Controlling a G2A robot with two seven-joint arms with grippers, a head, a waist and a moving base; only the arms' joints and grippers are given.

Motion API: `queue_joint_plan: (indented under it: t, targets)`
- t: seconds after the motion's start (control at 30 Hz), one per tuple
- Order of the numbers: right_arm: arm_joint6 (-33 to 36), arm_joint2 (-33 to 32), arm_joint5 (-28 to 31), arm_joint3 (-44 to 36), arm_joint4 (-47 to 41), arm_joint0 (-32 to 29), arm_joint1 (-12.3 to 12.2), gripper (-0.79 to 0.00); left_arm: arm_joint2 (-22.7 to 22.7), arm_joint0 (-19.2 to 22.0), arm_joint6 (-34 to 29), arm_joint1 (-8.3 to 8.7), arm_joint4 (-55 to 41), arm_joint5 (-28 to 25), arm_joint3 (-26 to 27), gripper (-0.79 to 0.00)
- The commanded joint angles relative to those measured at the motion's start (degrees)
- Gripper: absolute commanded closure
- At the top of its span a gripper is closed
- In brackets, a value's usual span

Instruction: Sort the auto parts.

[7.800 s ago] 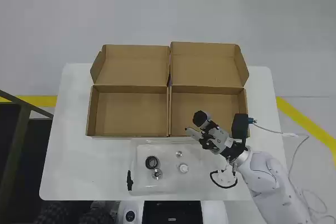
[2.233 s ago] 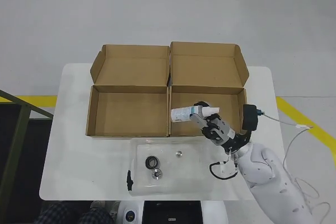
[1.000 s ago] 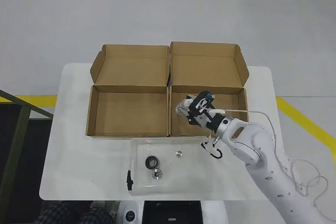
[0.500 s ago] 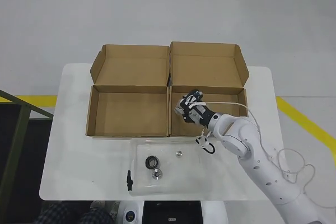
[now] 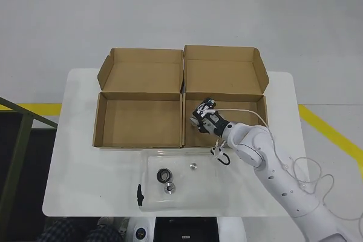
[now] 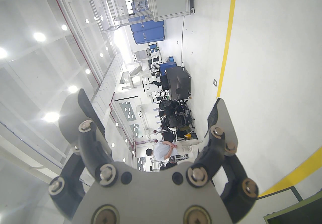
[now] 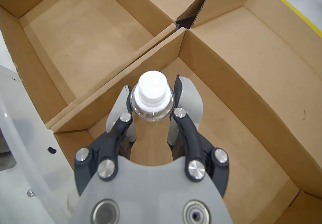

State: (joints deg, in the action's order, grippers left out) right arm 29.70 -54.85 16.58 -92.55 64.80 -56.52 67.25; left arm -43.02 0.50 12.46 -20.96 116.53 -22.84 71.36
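My right gripper (image 5: 201,116) is shut on a white-capped clear auto part (image 7: 152,98), one finger (image 7: 185,99) on each side. It holds the part well above the floor of the right cardboard box (image 5: 254,124), close to the box's left wall (image 7: 141,59). The left cardboard box (image 5: 139,124) beside it holds nothing. Several parts lie in the clear tray (image 5: 209,193) in front of the boxes: a black ring (image 5: 164,175), a small metal piece (image 5: 193,166) and another metal piece (image 5: 170,188). My left gripper (image 6: 149,104) is open, off the table, facing the room.
A black piece (image 5: 139,195) lies at the tray's left end. Both box lids (image 5: 224,69) stand open at the back. A cable (image 5: 245,113) runs from the right arm across the right box. White table (image 5: 78,157) lies bare left of the tray.
The right arm lifted the white-capped part out of the tray and carried it over the right box. In the last second it shifted slightly left and lower inside that box.
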Motion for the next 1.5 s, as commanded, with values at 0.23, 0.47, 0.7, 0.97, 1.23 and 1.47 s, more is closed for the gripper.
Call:
queue_joint_plan:
  t: [0.23, 0.47, 0.7, 0.97, 1.23, 1.47]
  targets:
    - [0.99, -1.60, -0.73, -4.35, 0.38, -1.37, -0.06, -0.785, 0.00, 0.00, 0.00, 0.00, 0.00, 0.00, 0.00, -0.785]
    - [5.00, -5.15, -1.06, -15.09, 2.05, -4.00, -0.79, -0.785, 0.00, 0.00, 0.00, 0.00, 0.00, 0.00, 0.00, -0.785]
    - [10.44, -7.39, 0.64, -27.18, 1.62, -6.46, -1.36, -0.785, 0.00, 0.00, 0.00, 0.00, 0.00, 0.00, 0.00, -0.785]
    - [14.51, -6.14, 1.70, -34.52, 1.61, -9.15, -1.52, -0.785, 0.00, 0.00, 0.00, 0.00, 0.00, 0.00, 0.00, -0.785]
    - [16.79, -3.85, 6.22, -35.41, 0.76, -12.97, -1.90, -0.785, 0.00, 0.00, 0.00, 0.00, 0.00, 0.00, 0.00, -0.785]
    - [19.02, -3.09, 9.00, -35.48, 1.12, -16.44, -2.45, -0.785, 0.00, 0.00, 0.00, 0.00, 0.00, 0.00, 0.00, -0.785]
